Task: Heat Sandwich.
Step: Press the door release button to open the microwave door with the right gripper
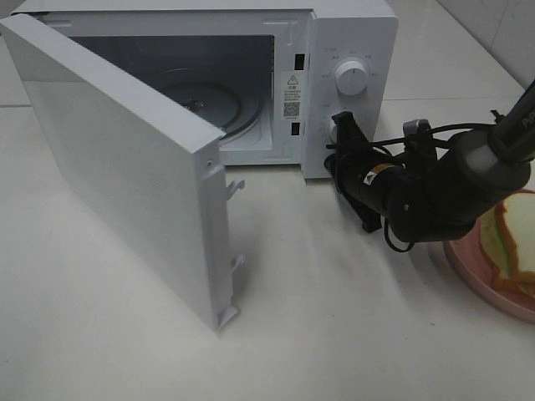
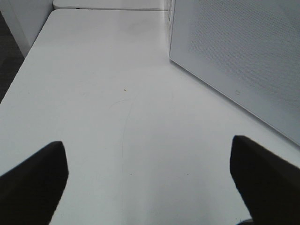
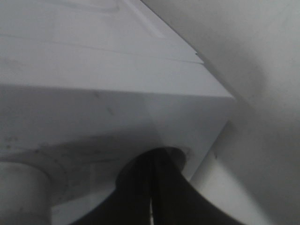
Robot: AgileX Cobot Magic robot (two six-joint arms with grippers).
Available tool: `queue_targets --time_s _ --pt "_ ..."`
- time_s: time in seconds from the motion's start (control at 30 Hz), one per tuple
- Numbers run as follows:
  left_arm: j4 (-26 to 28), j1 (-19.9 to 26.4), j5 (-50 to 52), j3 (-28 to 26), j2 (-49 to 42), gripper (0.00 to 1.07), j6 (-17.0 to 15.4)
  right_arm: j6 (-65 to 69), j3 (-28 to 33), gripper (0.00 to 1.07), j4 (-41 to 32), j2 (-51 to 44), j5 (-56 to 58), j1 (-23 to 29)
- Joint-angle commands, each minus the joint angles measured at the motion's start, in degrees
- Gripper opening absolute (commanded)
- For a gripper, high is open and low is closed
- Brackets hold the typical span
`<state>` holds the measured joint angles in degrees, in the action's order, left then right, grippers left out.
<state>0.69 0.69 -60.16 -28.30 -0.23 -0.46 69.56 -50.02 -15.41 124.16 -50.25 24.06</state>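
At the right edge of the overhead view, at about 4 o'clock, the sandwich (image 1: 517, 238) lies on a pink plate (image 1: 470, 266), partly cut off by the frame and partly hidden behind the right arm (image 1: 435, 196). From the sandwich, the right gripper (image 1: 337, 153) is toward 10 o'clock and well apart from it. Its fingers are pressed together with nothing between them, and their tips are close against the microwave (image 1: 351, 33) control panel, just beside the lower knob (image 3: 21, 187). The upper knob (image 1: 350, 78) sits at 12 o'clock from the tips. The microwave door (image 1: 125, 167) is swung wide toward 8 o'clock, showing the glass turntable (image 1: 217, 100) inside. The left gripper (image 2: 150, 187) appears only in its own wrist view, fingers (image 2: 33, 180) spread wide apart over the bare white table (image 2: 117, 70), holding nothing, with the door's outer face beside it.
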Motion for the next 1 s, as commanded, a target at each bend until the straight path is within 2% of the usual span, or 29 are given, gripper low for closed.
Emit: queue_targets --time_s 0.03,1.0 --pt "0.0 0.1 0.7 0.1 -0.7 0.86 -0.1 0.1 -4.0 0.00 -4.2 -0.1 -10.4 -2.8" --pt "0.0 0.1 0.7 0.1 -0.7 0.86 -0.1 -1.5 -3.9 0.00 -3.6 -0.1 -10.3 -2.8"
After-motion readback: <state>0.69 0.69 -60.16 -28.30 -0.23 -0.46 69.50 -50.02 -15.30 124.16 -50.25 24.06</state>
